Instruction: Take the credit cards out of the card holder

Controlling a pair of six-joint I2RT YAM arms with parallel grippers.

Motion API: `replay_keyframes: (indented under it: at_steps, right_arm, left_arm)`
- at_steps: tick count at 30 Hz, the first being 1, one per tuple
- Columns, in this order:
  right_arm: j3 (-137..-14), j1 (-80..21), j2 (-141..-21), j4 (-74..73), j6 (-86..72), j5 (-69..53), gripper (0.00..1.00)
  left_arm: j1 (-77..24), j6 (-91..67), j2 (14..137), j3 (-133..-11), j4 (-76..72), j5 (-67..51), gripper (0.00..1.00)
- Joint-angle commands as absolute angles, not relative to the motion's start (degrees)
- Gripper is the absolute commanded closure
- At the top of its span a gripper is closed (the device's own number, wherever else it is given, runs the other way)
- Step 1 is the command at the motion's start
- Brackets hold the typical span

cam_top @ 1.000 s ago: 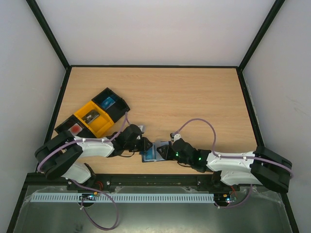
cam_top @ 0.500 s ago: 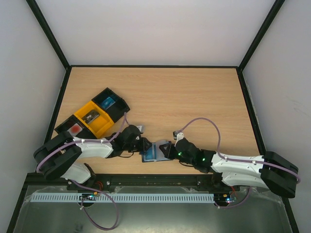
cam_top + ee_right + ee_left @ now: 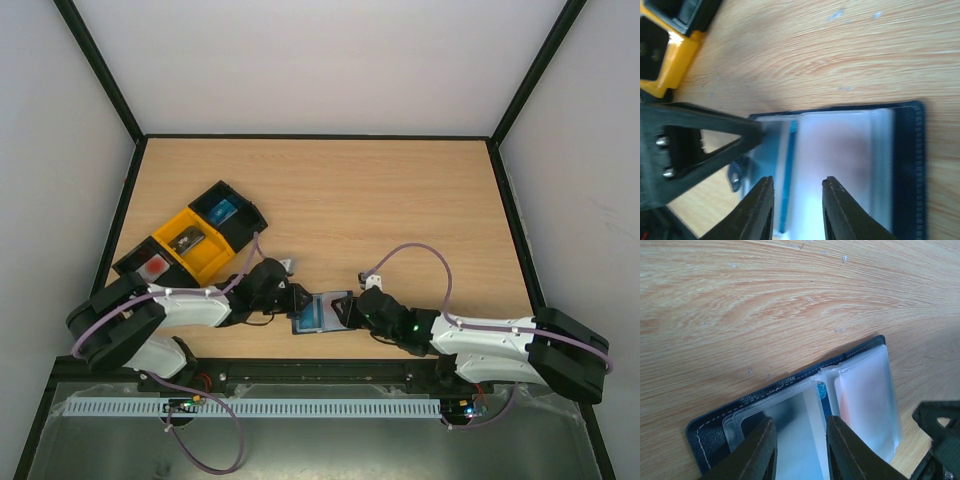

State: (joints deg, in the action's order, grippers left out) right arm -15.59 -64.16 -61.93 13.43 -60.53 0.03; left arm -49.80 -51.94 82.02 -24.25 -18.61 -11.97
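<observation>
The card holder (image 3: 318, 312), dark navy, lies open on the table near the front edge, between my two grippers. Its clear sleeves show a light blue credit card (image 3: 792, 440) on one side and a pinkish-red one (image 3: 852, 402) on the other. My left gripper (image 3: 800, 435) hangs open over the blue card's sleeve, a finger at each side of it. From the opposite side my right gripper (image 3: 795, 192) is open above the sleeves, between the blue card's edge (image 3: 787, 175) and the pinkish card (image 3: 840, 145). The left gripper's fingertips are just above the holder's clear sleeves.
A row of open tray boxes (image 3: 190, 240) stands at the left, a yellow one between two black ones, each with a small item inside. The yellow tray (image 3: 665, 55) lies just beyond the left gripper. The table's front edge is close behind both arms.
The right arm has stretched lower and farther right while its gripper stays at the card holder. The left arm and the holder have barely moved.
</observation>
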Motion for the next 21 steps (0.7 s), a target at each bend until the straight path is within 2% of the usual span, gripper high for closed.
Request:
replay_keyframes:
  at_steps: [1, 6, 14, 21]
  right_arm:
    - [-16.71, -63.55, -62.02, 7.58, -59.6, 6.84, 0.69]
    - [-15.71, -62.47, -63.5, 9.79, -59.33, 5.75, 0.67]
    - [-15.44, -62.4, -70.21, 15.6, -59.77, 1.33, 0.68]
    - [-15.47, -62.4, -71.11, 17.38, -59.43, -0.61, 0.71]
  left_arm:
    - [-49.63, -52.66, 78.75, -23.07, -16.68, -12.49, 0.68]
    - [-49.65, -52.69, 75.7, -22.94, -14.06, -10.56, 0.66]
    - [-49.59, -52.65, 78.71, -21.05, -15.66, -10.1, 0.67]
    - [-49.63, -52.76, 81.61, -19.61, -19.13, -11.19, 0.68]
